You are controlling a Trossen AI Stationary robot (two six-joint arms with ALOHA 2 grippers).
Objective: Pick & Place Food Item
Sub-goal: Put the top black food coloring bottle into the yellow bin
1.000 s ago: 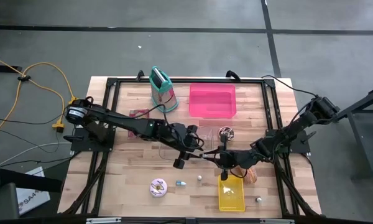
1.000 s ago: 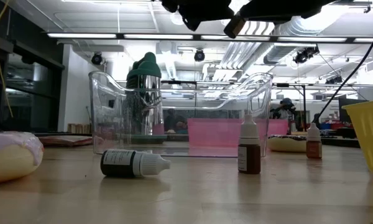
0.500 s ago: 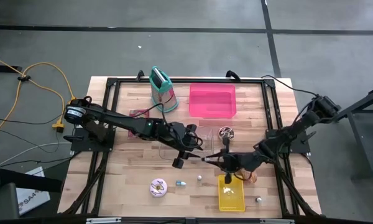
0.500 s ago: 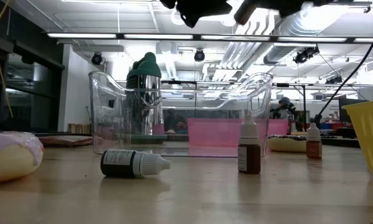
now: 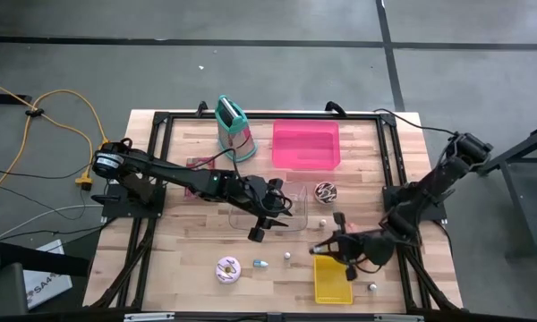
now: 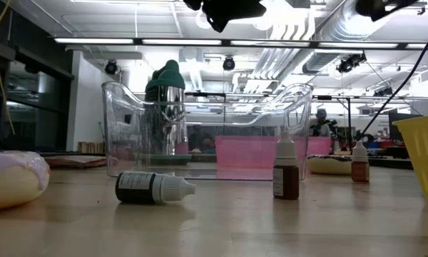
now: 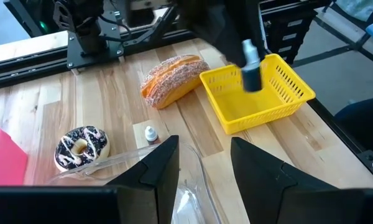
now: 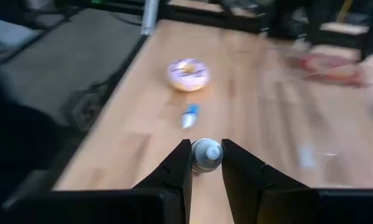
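Since 1 second ago, the right gripper (image 5: 325,248) has been carried from frame centre down to the lower centre-right of the high view, over the upper-left corner of the yellow basket (image 5: 333,281). Its jaws are pinched on a small dropper bottle (image 8: 206,154), confirmed in both wrist views. The left gripper (image 5: 268,224) remains at frame centre, jaws spread and empty, above the clear tray (image 5: 297,204). The sugared pastry (image 7: 171,78), hidden under the arm from above, is seen in the left wrist view, touching the basket.
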